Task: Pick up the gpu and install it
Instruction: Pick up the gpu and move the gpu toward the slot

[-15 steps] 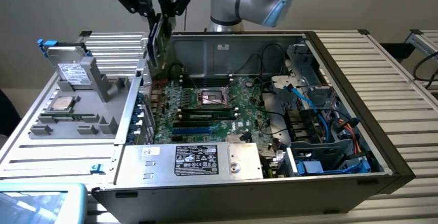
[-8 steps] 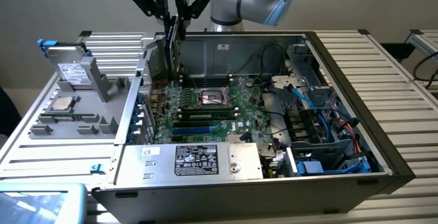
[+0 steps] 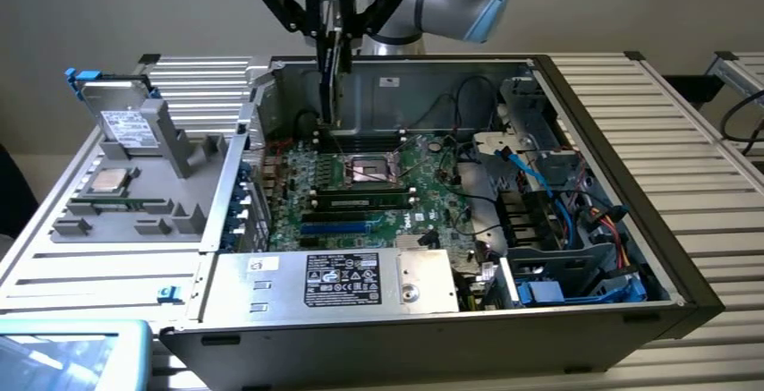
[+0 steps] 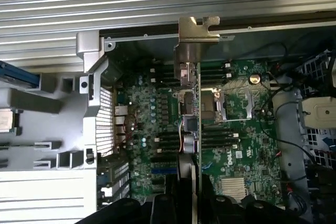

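My gripper [image 3: 338,26] hangs over the back of the open computer case [image 3: 621,167], shut on the gpu [image 3: 332,87]. The card hangs edge-on and upright, its lower end still well above the green motherboard [image 3: 412,216]. In the wrist view the gpu [image 4: 190,103] runs as a thin edge from my black fingers [image 4: 176,203] out to its silver bracket [image 4: 198,29], which sits near the case's rear wall. Beneath it lies the motherboard [image 4: 241,145].
A memory stick [image 3: 364,200] sits in its slot in front of the socket. The silver power supply [image 3: 346,279] fills the near side of the case, with cables and drive bays [image 3: 561,185] at the exterior view's right. A grey fixture [image 3: 131,194] with parts stands at the left.
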Robot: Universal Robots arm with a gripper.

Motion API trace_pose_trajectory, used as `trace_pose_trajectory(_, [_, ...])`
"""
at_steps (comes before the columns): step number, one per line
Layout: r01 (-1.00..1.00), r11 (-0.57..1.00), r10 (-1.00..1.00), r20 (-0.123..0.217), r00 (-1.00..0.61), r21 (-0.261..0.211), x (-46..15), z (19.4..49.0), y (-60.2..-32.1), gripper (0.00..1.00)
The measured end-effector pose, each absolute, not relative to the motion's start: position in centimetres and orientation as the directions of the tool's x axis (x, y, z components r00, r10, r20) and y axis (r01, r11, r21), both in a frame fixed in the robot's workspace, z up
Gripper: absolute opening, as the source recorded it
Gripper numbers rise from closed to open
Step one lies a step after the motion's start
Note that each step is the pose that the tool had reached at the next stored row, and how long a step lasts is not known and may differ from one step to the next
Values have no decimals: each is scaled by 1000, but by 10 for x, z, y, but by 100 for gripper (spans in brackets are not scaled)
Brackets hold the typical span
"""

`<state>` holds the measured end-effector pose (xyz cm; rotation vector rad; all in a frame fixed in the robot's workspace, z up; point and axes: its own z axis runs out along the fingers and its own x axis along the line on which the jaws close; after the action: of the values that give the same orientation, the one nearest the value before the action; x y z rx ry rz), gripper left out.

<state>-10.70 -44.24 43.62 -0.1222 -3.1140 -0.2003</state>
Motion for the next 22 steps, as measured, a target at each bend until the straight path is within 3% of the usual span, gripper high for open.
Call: trace_pose_trajectory(22, [0, 992, -3, 24, -1000, 127, -43, 419, -442, 28])
